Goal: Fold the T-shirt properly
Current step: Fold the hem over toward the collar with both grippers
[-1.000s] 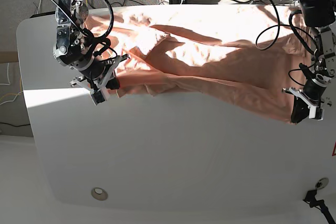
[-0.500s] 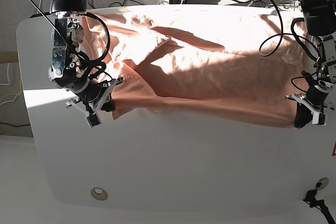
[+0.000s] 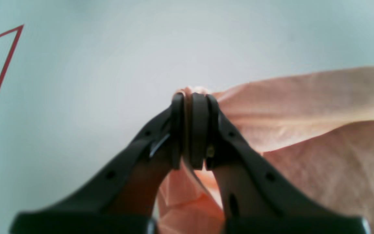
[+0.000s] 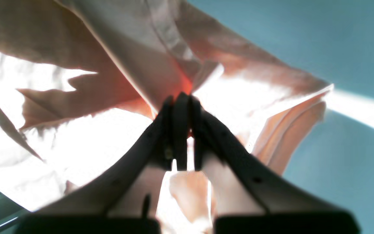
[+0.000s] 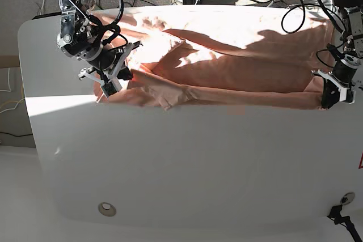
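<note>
1. T-shirt [image 5: 227, 66]: salmon-pink cloth spread across the far half of the white bench [image 5: 187, 168], creased, with a folded lump near its front edge.
2. Left claw [image 5: 332, 96]: pressed together, pinching the T-shirt's front corner at one end.
3. Right claw [image 5: 116, 80]: pressed together, pinching cloth at the T-shirt's opposite end.
4. Cables [image 5: 283, 4] hang behind the T-shirt.
5. Round metal fitting [image 5: 106, 209] sits in the bench, well in front of the T-shirt.

Black arms, looping black cables, white brackets, black pincer fingers [image 3: 196, 130]
</note>
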